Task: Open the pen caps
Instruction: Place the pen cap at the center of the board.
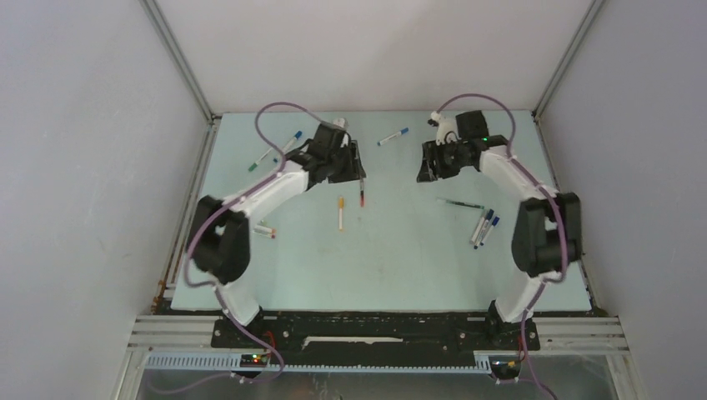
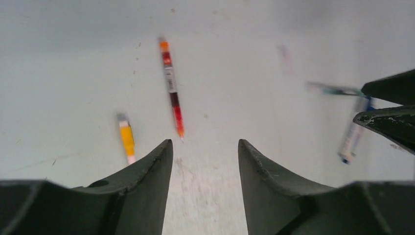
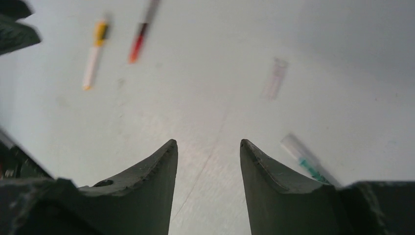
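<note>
Pen caps — none gripped | left tool — fingers apart, empty | right tool — fingers apart, empty

Pen caps on scattered pens

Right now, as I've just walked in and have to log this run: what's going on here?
Two robot arms hang over a table scattered with pens. The left pincer and right pincer are both open and hold nothing. A red pen and a yellow pen lie just ahead of the left pincer; a green pen lies by the right one. No pen is being handled.
</note>
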